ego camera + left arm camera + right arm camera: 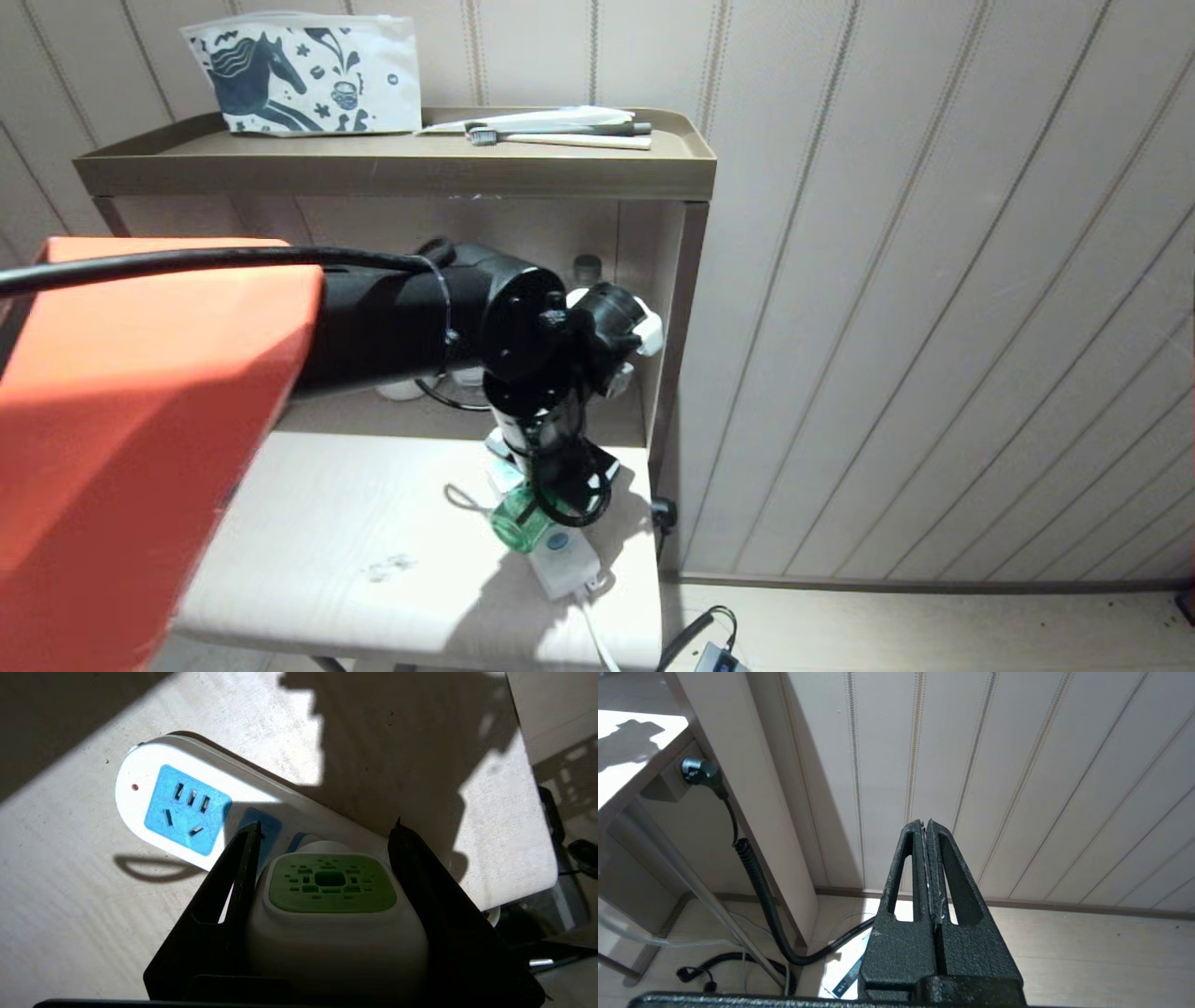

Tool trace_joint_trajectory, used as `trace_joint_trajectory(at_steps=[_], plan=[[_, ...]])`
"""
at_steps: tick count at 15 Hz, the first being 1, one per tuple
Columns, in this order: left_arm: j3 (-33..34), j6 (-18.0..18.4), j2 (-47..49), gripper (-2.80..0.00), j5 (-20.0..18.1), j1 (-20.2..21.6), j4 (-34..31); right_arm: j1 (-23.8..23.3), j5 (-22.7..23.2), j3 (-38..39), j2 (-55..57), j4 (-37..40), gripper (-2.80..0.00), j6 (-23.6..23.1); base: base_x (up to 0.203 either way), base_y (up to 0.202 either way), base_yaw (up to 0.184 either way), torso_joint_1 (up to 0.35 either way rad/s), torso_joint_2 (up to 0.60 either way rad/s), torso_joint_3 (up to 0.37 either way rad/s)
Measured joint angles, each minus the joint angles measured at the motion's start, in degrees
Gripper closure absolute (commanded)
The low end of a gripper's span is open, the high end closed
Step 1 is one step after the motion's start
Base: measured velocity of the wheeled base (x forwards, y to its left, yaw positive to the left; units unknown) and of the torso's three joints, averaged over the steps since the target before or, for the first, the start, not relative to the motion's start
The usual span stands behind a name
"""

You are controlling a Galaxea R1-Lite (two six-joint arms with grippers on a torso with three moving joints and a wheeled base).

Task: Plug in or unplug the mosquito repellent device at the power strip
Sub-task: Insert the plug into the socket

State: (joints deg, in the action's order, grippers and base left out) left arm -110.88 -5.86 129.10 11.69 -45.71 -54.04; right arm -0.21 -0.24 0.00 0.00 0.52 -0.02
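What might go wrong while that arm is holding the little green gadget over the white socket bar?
The left gripper clamps the repellent device by its white cap; a skewed pull or push could bend its pins. The power strip lies loose on the table, so it may lift or slide along. It sits near the table edge and might get dragged off.

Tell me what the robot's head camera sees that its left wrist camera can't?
Only the head view shows the shelf with the horse-print pouch and toothbrushes. Only the left wrist view shows an empty blue socket. Both show the left gripper, that device and the power strip.
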Motion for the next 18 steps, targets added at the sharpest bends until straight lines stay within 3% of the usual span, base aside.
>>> trace_joint_trajectory(at_steps=[10, 11, 14, 18], plan=[[0.16, -8.39, -0.64, 0.00, -2.02, 1.84, -1.02, 0.02, -0.01, 0.00, 0.00, 0.00, 0.00, -0.05, 0.000, 0.000, 0.000, 0.000, 0.00, 0.000], [0.21, -8.49, -1.12, -2.80, -4.04, 2.16, -1.05, 0.02, 0.00, 0.00, 0.00, 0.00, 0.00, -0.05, 0.000, 0.000, 0.000, 0.000, 0.00, 0.000], [0.57, -8.58, -3.11, -2.80, -9.08, 2.85, -1.19, 0.02, 0.00, 0.00, 0.00, 0.00, 0.00, -0.05, 0.000, 0.000, 0.000, 0.000, 0.00, 0.000], [0.58, -8.27, -5.47, -2.80, -8.42, 3.08, -0.19, 0.05, 0.00, 0.00, 0.00, 0.00, 0.00, -0.05, 0.000, 0.000, 0.000, 0.000, 0.00, 0.000]])
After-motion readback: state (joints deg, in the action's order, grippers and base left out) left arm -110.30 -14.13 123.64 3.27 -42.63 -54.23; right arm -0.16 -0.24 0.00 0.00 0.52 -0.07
